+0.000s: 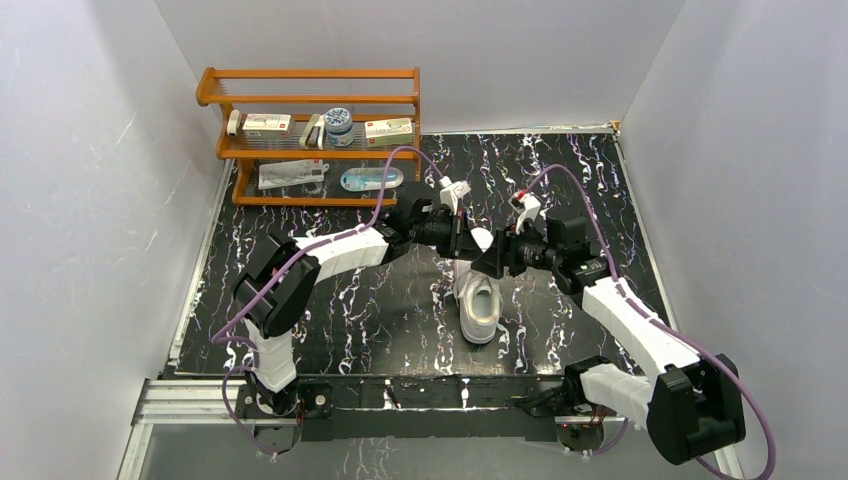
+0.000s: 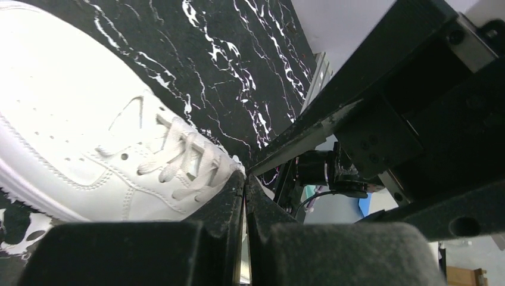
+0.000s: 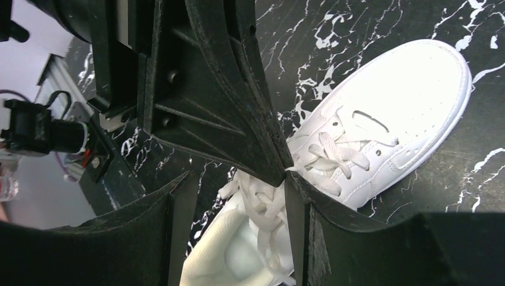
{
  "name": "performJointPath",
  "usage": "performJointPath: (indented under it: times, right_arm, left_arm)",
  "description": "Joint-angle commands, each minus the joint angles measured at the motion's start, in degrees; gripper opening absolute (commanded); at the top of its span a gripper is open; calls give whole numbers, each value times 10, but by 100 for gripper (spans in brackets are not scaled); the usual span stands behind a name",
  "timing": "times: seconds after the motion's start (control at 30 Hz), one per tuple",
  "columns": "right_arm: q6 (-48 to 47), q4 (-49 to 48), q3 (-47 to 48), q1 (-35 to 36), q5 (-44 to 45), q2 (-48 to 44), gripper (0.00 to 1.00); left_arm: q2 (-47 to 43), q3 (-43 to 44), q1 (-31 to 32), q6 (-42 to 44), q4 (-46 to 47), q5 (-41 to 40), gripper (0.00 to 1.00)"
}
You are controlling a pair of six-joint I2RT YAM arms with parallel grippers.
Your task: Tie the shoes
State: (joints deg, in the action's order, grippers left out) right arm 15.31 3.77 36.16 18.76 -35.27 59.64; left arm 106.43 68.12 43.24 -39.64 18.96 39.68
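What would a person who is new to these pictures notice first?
The white sneaker stands out on the black marbled table, near its middle. Over it, the left fingers are shut at its laces, and the right fingers are open beside them. A wooden shelf with small packages stands at the far left.

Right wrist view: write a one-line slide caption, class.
Open right tool frames the laces of the white sneaker; the shut left tool meets them.
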Motion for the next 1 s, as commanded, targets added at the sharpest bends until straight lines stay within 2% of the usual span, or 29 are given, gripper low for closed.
performJointPath:
  times: [0.0, 0.13, 0.2, 0.3, 0.47, 0.6, 0.77, 0.97]
  right_arm:
    - [12, 2, 52, 60, 111, 19, 62]
    - [45, 25, 49, 94, 217, 7, 56]
    - [64, 37, 48, 94, 244, -3, 53]
    - [74, 44, 52, 94, 238, -12, 53]
    - [90, 100, 74, 95, 252, -27, 60]
    - [107, 85, 54, 96, 254, -34, 61]
    - [126, 50, 53, 98, 252, -4, 56]
    - [129, 64, 72, 105, 290, 16, 51]
  left_arm:
    - [-6, 17, 2, -24, 28, 4, 0]
    - [-11, 12, 2, -36, 37, 1, 0]
    - [-12, 14, 2, -32, 30, 0, 0]
    - [-13, 12, 2, -31, 25, -2, 0]
    - [-7, 19, 2, -27, 17, -3, 0]
    - [-7, 18, 2, -27, 16, -5, 0]
    - [-5, 18, 3, -29, 18, -5, 0]
    - [-7, 18, 2, -33, 19, -5, 0]
